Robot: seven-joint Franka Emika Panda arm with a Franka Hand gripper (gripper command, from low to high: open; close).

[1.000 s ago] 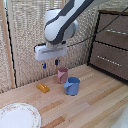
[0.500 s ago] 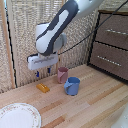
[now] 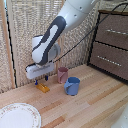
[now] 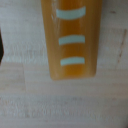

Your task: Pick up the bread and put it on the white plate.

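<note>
The toast point(image 3: 43, 88) is seen lying flat on the worktable point(image 3: 90, 107), directly beneath the clamp point(image 3: 42, 80), whose dark-blue fingers point(image 3: 46, 78) are held just above it. The fingers are parted wide, and nothing is seen gripped. In the wrist view the toast point(image 4: 70, 37) is shown close up, with three pale stripes. A pink cup point(image 3: 62, 75) and a blue cup point(image 3: 72, 86) stand just beside it, toward the exterior view's right. The white crockery point(image 3: 19, 116) is set well apart, with bare planks between.
</note>
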